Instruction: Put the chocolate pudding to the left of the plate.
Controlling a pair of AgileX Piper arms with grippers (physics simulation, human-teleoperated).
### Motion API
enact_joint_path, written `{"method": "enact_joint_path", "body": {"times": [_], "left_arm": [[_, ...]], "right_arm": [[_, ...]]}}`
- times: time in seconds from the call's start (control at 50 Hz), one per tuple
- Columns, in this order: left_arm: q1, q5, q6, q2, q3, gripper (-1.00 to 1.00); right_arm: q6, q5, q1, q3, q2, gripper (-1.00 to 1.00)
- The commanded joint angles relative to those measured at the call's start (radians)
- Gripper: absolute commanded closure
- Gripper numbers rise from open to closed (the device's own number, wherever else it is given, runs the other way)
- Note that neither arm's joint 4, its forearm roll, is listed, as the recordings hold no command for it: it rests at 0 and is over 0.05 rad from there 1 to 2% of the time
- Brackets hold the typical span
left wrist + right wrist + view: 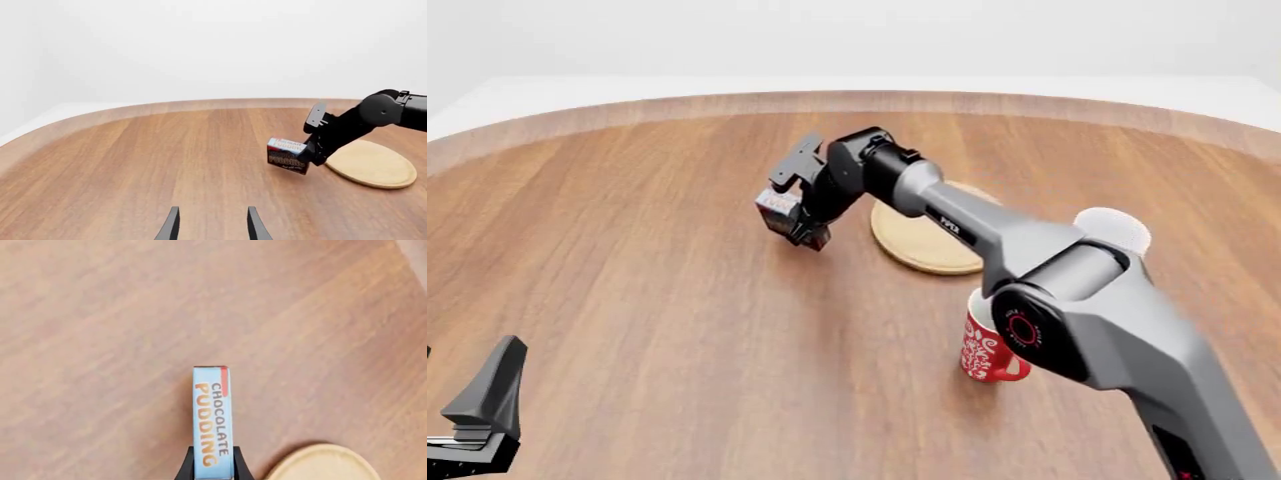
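Just left of the plate (924,240), the chocolate pudding (779,210) is hanging tilted above the wooden table (667,300), the right gripper (805,222) pinching its narrow sides between both fingers. A red patterned mug (988,350) and a white mug (1114,232) are standing nearer the right side. The left gripper (211,225) is hovering low at the near-left, fingers spread and holding nothing.
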Motion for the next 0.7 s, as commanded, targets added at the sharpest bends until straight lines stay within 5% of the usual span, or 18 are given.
{"method": "enact_joint_path", "body": {"times": [0.02, 0.38, 0.4, 0.52, 0.7], "left_arm": [[0.0, 0.0, 0.0, 0.0, 0.0, -1.0], [0.0, 0.0, 0.0, 0.0, 0.0, -1.0], [0.0, 0.0, 0.0, 0.0, 0.0, -1.0], [0.0, 0.0, 0.0, 0.0, 0.0, -1.0], [0.0, 0.0, 0.0, 0.0, 0.0, -1.0]], "right_arm": [[0.013, 0.057, 0.002, -0.078, 0.04, 1.0], [0.028, 0.105, -0.001, -0.152, 0.071, 1.0], [0.036, 0.086, 0.009, -0.146, 0.036, -1.0], [0.024, 0.106, -0.004, -0.181, 0.021, -1.0], [0.021, 0.044, -0.01, -0.04, -0.076, -1.0]]}}
